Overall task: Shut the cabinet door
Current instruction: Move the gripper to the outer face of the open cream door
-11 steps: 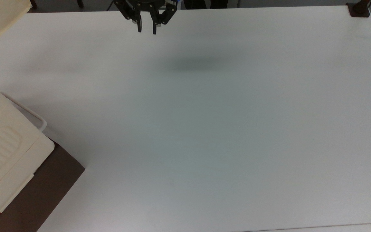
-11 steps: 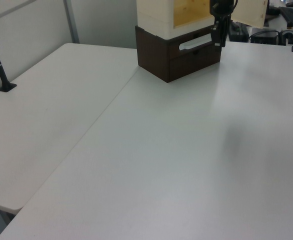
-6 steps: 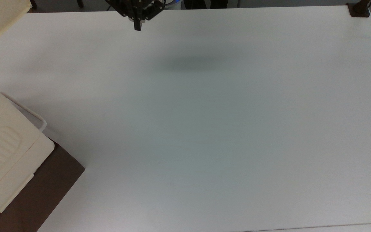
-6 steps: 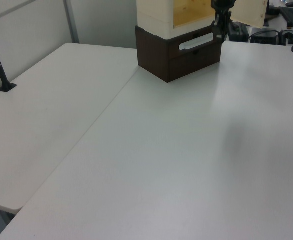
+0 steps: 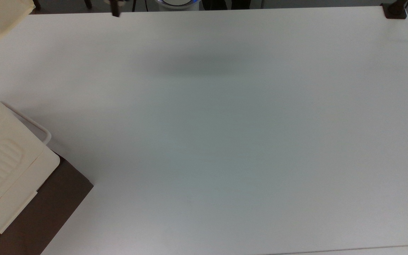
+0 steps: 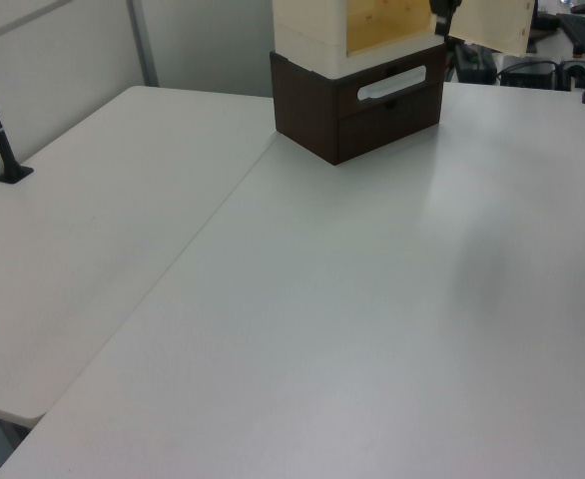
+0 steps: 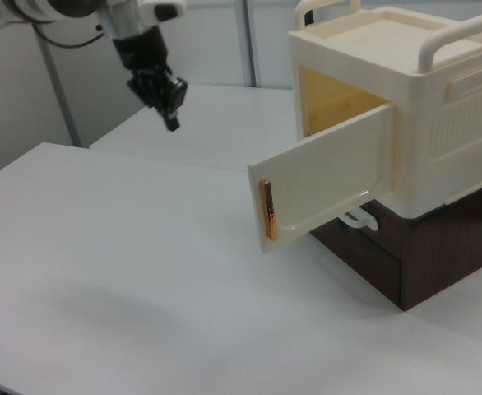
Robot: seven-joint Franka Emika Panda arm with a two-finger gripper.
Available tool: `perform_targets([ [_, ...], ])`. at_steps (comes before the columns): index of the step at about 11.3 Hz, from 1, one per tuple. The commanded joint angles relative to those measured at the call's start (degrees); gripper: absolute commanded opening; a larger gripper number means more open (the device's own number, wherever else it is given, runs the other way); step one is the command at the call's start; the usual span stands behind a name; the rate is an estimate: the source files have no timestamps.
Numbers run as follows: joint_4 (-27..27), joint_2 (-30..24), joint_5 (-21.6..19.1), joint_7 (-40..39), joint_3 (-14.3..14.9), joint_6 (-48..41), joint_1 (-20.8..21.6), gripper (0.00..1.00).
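Gripper [image 7: 172, 120] hangs in the air above the white table [image 7: 126, 271], fingers pointing down; fingertips look drawn close together with nothing between them, though the gap itself is hard to read. In the right view, the cabinet door [image 7: 327, 185] stands swung open, to the right of and lower than the fingers and well apart from them, with bare tabletop between. It is hinged to the cream cabinet [image 7: 405, 107], which sits on a dark brown drawer box [image 7: 405, 255] with a white handle [image 6: 392, 82]; the door's orange strip [image 7: 266, 211] is on its free edge, nearest the fingers.
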State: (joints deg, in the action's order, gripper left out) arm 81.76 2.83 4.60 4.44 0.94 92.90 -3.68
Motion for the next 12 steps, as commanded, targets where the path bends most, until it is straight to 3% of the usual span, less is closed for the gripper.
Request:
perform_targets([
  [1, -2.5, -0.5, -0.9, -2.1, 4.1, 0.0, -0.3, 0.0],
  [8, -5.2, -2.9, -5.6, -9.2, 16.2, -0.2, -2.5, 0.0],
  [12, -5.1, -3.2, -5.9, -16.0, 20.3, 0.1, -5.8, 0.0],
])
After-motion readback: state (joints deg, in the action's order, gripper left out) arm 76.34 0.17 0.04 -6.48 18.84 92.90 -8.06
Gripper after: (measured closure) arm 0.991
